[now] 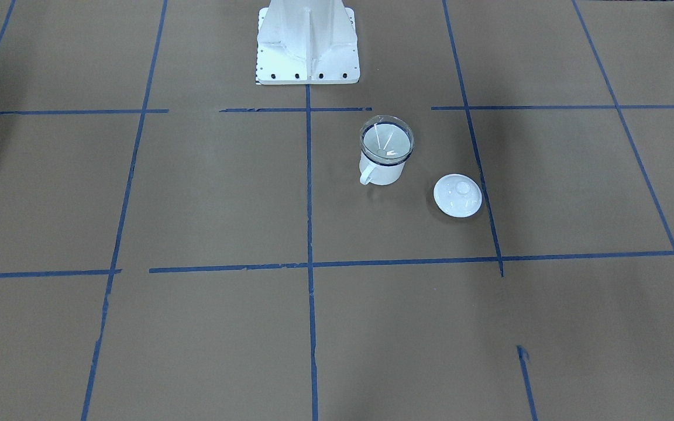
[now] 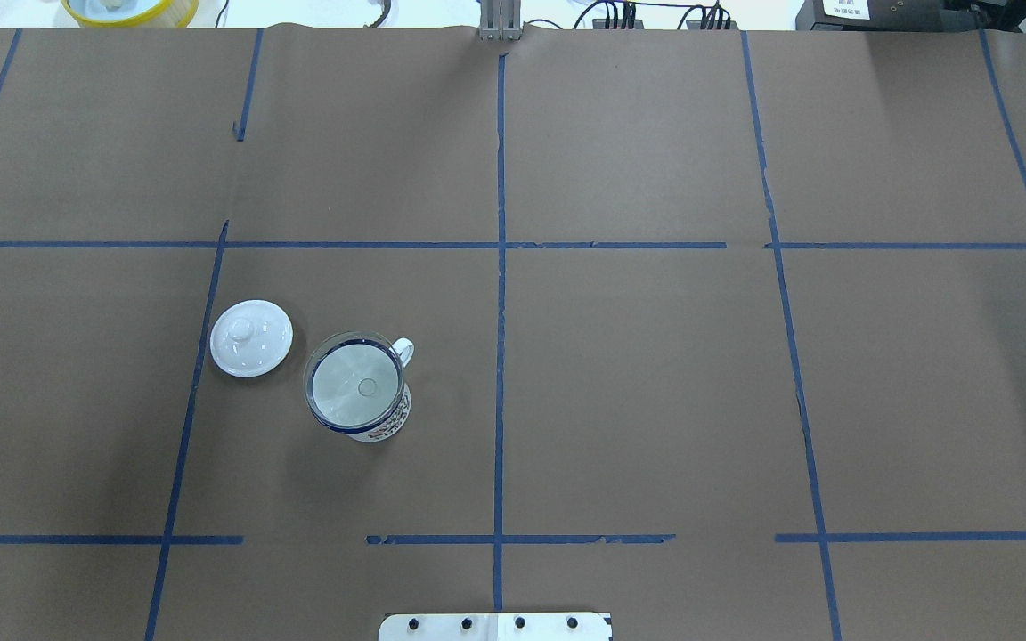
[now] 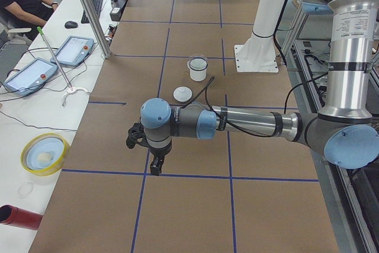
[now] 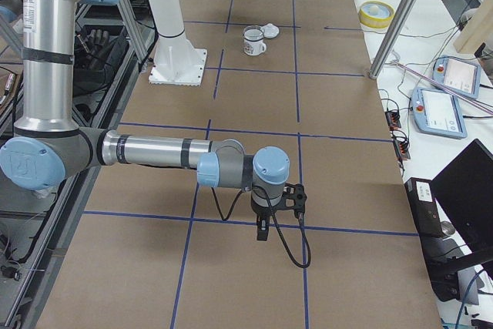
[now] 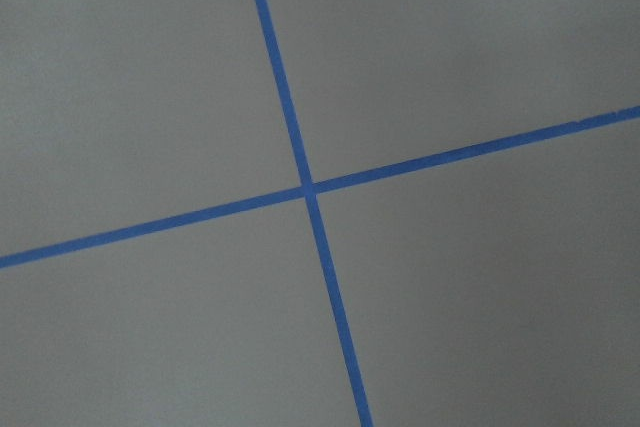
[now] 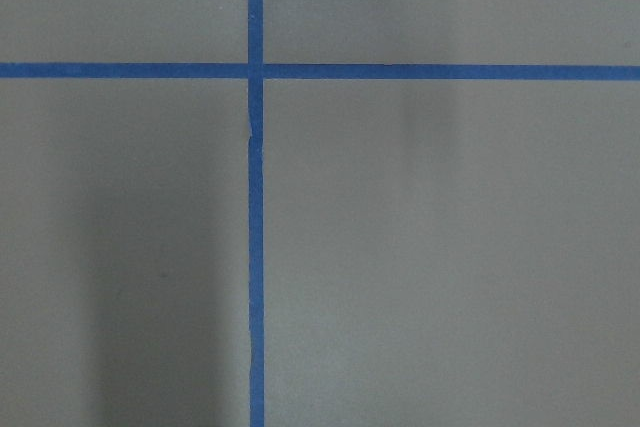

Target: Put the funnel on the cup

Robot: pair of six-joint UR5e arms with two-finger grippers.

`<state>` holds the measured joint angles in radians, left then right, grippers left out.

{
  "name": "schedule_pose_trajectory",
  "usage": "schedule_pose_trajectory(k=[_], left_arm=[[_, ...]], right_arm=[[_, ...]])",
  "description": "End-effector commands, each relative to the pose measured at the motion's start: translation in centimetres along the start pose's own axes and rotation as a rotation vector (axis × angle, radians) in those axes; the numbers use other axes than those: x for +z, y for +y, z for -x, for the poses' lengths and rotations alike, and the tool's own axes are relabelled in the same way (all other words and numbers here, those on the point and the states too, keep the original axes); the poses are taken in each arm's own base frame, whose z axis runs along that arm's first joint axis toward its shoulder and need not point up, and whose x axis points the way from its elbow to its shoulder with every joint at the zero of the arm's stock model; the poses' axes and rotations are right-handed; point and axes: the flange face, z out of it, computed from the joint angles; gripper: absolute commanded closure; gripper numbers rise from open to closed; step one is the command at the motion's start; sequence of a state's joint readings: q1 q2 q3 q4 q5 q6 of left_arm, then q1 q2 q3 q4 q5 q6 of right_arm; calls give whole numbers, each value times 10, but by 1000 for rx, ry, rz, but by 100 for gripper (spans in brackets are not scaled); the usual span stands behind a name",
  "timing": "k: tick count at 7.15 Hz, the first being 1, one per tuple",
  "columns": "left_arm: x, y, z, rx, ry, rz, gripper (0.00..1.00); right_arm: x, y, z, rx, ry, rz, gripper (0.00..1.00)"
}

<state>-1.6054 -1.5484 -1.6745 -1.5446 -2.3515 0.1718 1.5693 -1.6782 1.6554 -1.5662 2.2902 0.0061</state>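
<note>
The clear funnel (image 1: 387,142) sits upright in the mouth of the white mug, the cup (image 1: 381,173), its rim resting on the dark blue rim. In the overhead view the funnel (image 2: 355,385) covers the cup (image 2: 391,425) left of the table's middle. Both also show small in the side views, the cup (image 3: 197,70) and again the cup (image 4: 253,42). My left gripper (image 3: 155,169) shows only in the exterior left view, far from the cup. My right gripper (image 4: 263,233) shows only in the exterior right view, also far away. I cannot tell if either is open or shut.
A round white lid with a knob (image 1: 457,196) lies flat beside the cup, also in the overhead view (image 2: 251,337). The robot's white base (image 1: 308,41) stands at the table edge. Blue tape lines cross the brown table. Both wrist views show only table and tape.
</note>
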Motion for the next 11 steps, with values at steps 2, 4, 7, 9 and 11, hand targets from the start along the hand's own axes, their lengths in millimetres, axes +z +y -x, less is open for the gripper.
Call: schedule_pose_trajectory(k=[2,4,7,9,11], left_arm=[[17,10,22,-45,7,33,0],[17,10,22,-50,7,34,0],[16,7,21,-65,6,38,0],[19,10,24,-72,6,45,0],[18,9,23,-71,6,44,0]], right_arm=[[0,0,0,0,0,0,0],[0,0,0,0,0,0,0],[0,0,0,0,0,0,0],[0,0,0,0,0,0,0],[0,0,0,0,0,0,0]])
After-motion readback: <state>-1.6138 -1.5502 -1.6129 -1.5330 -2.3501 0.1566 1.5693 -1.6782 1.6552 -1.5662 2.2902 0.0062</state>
